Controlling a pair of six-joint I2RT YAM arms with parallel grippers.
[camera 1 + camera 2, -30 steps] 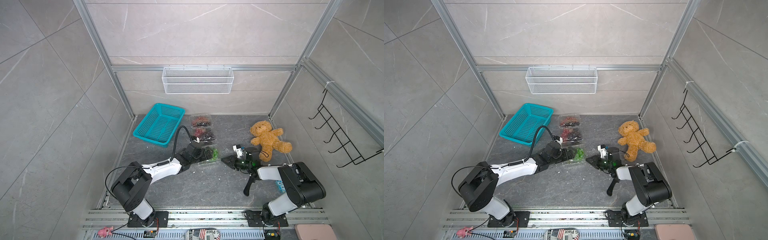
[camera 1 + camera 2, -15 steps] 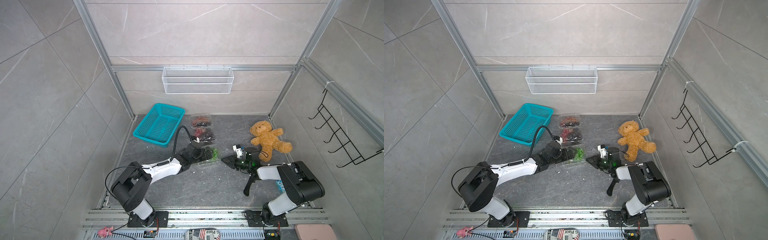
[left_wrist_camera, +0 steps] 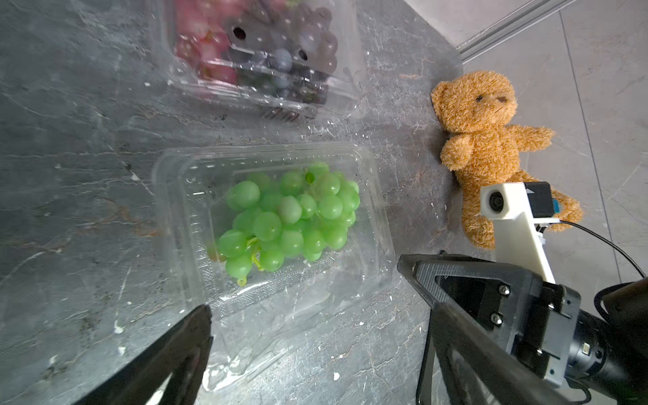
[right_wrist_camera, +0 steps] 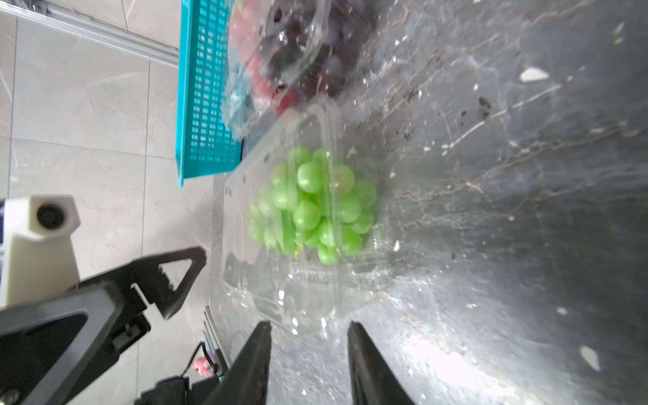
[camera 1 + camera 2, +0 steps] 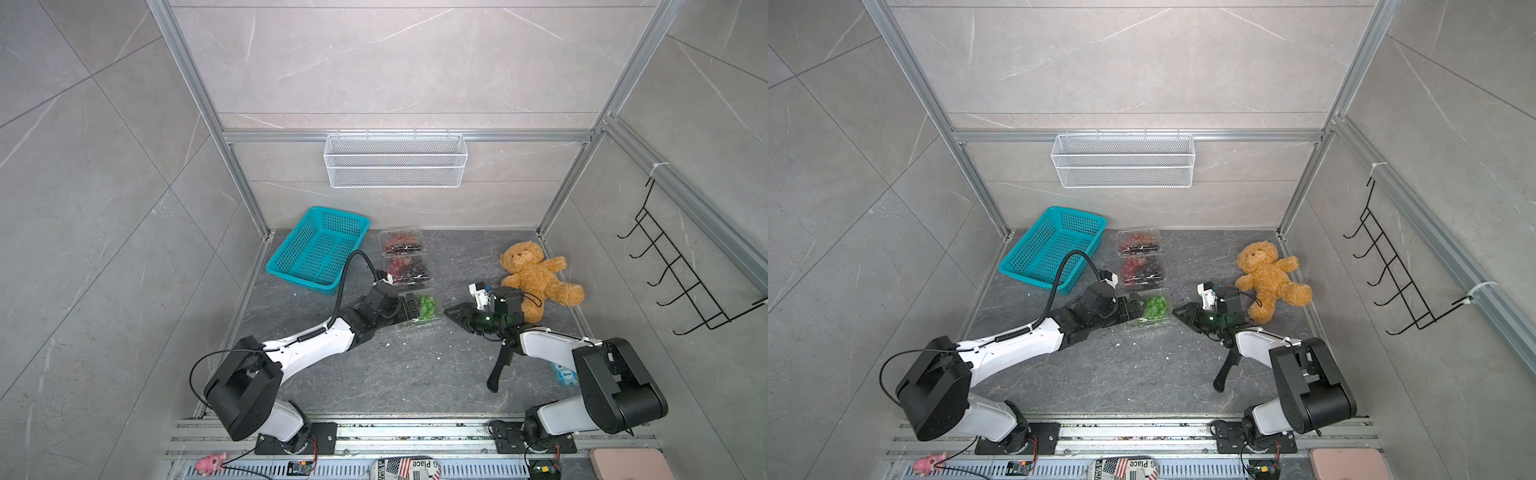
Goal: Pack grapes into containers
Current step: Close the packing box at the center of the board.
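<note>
Green grapes [image 5: 428,307] [image 5: 1156,306] [image 3: 291,214] [image 4: 312,203] lie in the nearest clear container [image 5: 415,325] [image 3: 175,196] [image 4: 238,217]. A clear flap of it spreads flat on the floor toward my left gripper [image 5: 409,309] [image 3: 319,308]. That gripper is open wide at the container's left side, empty. Two more containers [image 5: 402,232] [image 5: 426,286] behind it hold red and dark grapes [image 5: 401,243]. My right gripper [image 5: 446,311] [image 5: 1175,309] [image 4: 308,324] is open just right of the container, tips at its rim, nothing between them.
A teal basket [image 5: 318,253] stands at the back left and a brown teddy bear [image 5: 536,274] lies behind the right arm. On the back wall hangs a white wire basket [image 5: 395,160], on the right wall a black hook rack [image 5: 681,282]. White crumbs dot the dark floor.
The right gripper's jaws have gone from nearly shut to open. Both arms stay about where they were.
</note>
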